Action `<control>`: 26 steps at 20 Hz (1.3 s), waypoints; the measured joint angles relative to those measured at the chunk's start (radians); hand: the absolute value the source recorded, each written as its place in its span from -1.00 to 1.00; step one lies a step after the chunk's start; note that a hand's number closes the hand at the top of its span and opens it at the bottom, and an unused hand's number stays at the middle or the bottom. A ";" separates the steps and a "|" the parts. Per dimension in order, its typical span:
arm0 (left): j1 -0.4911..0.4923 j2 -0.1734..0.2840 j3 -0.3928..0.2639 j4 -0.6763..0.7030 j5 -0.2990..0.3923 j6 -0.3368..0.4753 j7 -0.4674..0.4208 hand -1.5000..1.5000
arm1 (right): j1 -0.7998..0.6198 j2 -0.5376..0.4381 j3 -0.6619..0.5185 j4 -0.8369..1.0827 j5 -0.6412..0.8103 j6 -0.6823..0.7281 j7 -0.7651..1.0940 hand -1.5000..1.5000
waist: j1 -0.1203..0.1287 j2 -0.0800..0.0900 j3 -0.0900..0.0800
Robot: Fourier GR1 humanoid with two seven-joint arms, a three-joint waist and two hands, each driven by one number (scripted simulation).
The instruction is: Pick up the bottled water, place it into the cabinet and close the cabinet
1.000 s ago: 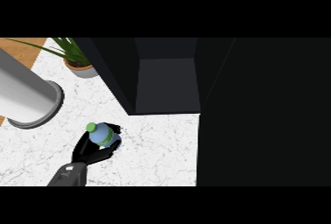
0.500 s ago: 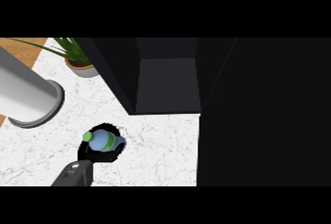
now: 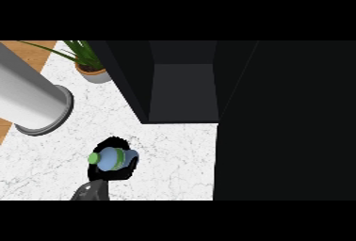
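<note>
The bottled water [image 3: 115,159] is blue with a green cap and lies tilted, its cap pointing left. My left hand [image 3: 117,172] is curled round it from below, over the white marble counter [image 3: 173,155]. The forearm [image 3: 89,192] comes in from the lower edge. The dark cabinet [image 3: 182,89] stands open up and to the right of the hand, with a bare grey floor inside. A large dark panel [image 3: 285,122], apparently its door, fills the right side of the view. My right hand does not show.
A big white cylinder [image 3: 31,96] lies at the left, its round end near the hand. A potted plant [image 3: 89,63] stands at the back left beside the cabinet's left wall. A strip of wooden surface [image 3: 21,49] shows in the top-left corner.
My left hand has carried the bottle a little nearer to me, lower in the view. The bottle has tipped further, so its cap points left.
</note>
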 measured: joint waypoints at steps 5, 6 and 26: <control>0.001 -0.018 -0.085 -0.060 0.102 0.007 0.051 1.00 | -0.008 0.009 0.018 -0.001 0.003 -0.013 0.019 -1.00 | 0.001 -0.001 -0.002; -0.006 -0.020 -0.107 -0.077 0.127 0.014 0.074 1.00 | -0.007 0.012 0.021 0.000 0.004 -0.014 0.017 -1.00 | 0.001 -0.001 -0.002; -0.168 -0.027 -0.594 -0.538 0.348 0.612 0.449 1.00 | -0.045 0.009 -0.049 0.008 -0.014 -0.003 0.017 -1.00 | -0.008 0.002 -0.003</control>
